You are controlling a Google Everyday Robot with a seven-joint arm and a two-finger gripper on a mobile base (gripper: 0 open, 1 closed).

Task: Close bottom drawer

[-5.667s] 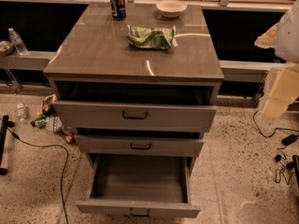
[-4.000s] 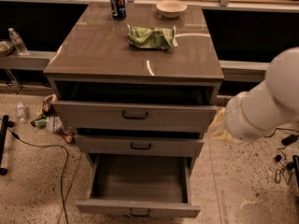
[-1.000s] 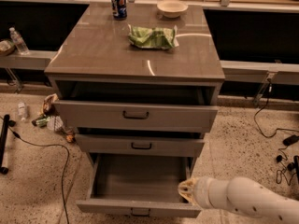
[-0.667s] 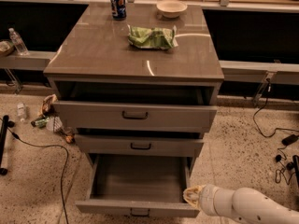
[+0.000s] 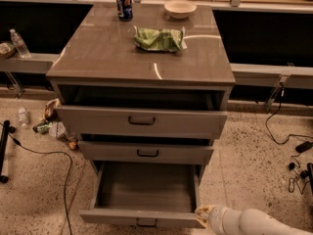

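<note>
The bottom drawer (image 5: 142,216) of the grey-taupe cabinet (image 5: 142,62) stands pulled far out, its grey box interior bare and its small dark handle at the frame's lower edge. My gripper (image 5: 203,215) sits at the drawer front's right corner, at the end of my white arm coming in from the lower right. It looks to touch or nearly touch that corner. The middle drawer (image 5: 146,152) and the top drawer (image 5: 142,121) are each slightly open.
On the cabinet top are a blue can (image 5: 123,4), a beige bowl (image 5: 180,8) and a green chip bag (image 5: 159,38). Bottles and litter (image 5: 51,126) and a black cable (image 5: 44,155) lie on the floor at left. More cables (image 5: 293,151) lie at right.
My arm swung from the upper right down to the floor. In the last second the gripper drew back from over the drawer's right side to the front right corner.
</note>
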